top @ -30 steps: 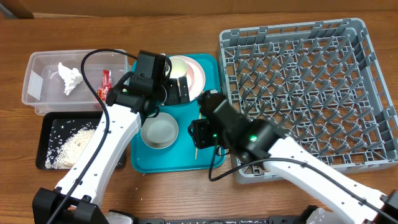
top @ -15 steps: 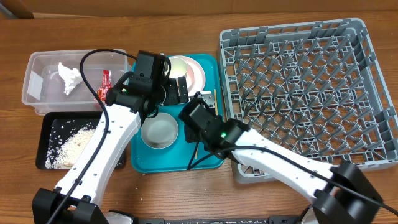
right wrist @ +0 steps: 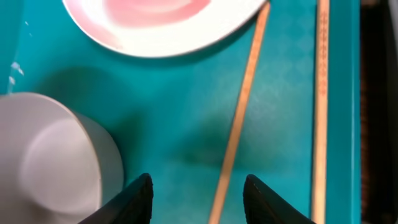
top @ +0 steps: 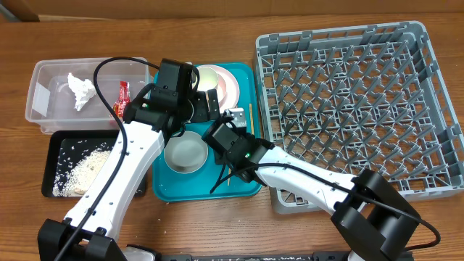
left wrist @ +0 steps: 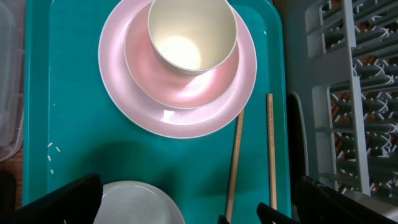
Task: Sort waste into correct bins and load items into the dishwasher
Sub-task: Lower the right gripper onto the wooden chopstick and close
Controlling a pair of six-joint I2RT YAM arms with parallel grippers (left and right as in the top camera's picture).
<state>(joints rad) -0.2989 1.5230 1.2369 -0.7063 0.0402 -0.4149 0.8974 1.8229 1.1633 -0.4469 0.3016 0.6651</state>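
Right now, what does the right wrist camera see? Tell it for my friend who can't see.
The right gripper hangs over a teal tray, its jaws open on either side of a slanted wooden chopstick. A second chopstick lies straight at the right, a pink plate peeks in at the top, and a white bowl sits at left.

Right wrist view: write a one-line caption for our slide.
Open right hand poised over one chopstick on the teal tray, beside pink plate and white bowl.

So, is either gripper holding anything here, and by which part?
Nothing is held. The left gripper hangs wide open over the teal tray; the right gripper, open, straddles a chopstick without clamping it.
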